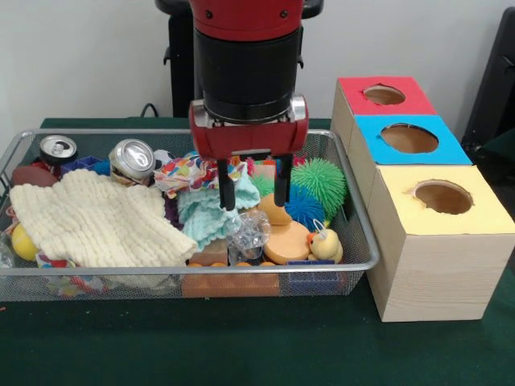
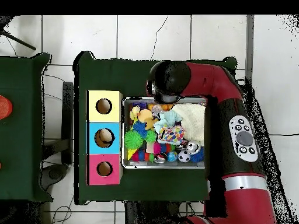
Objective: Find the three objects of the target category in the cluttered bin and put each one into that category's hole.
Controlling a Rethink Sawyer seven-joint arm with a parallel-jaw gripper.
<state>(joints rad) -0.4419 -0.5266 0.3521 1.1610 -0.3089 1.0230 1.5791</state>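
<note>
Hanging over the front rim of the wire basket, the gripper is seen with its two dark fingers spread apart and nothing held between them. The basket sits on the green table, just beside the row of three boxes, red, blue and yellow, each with a round hole in its top.

Beyond the fingers a mint knitted cloth lies against a crumpled clear wrapper, with an orange toy and a small yellow duck just beside them. A large cream cloth covers much of the basket's other end, and two cans rest near the far rim.

Several risks are judged from this. A descent near here could catch the cloth and the wrapper together, so that two things are lifted at once. The loose knit might snag on a fingertip and drag neighbours over the rim. Items of the wanted kind may well be hidden under the cream cloth. From overhead the arm covers the spot, so exactly what lies under the fingers cannot be told.
</note>
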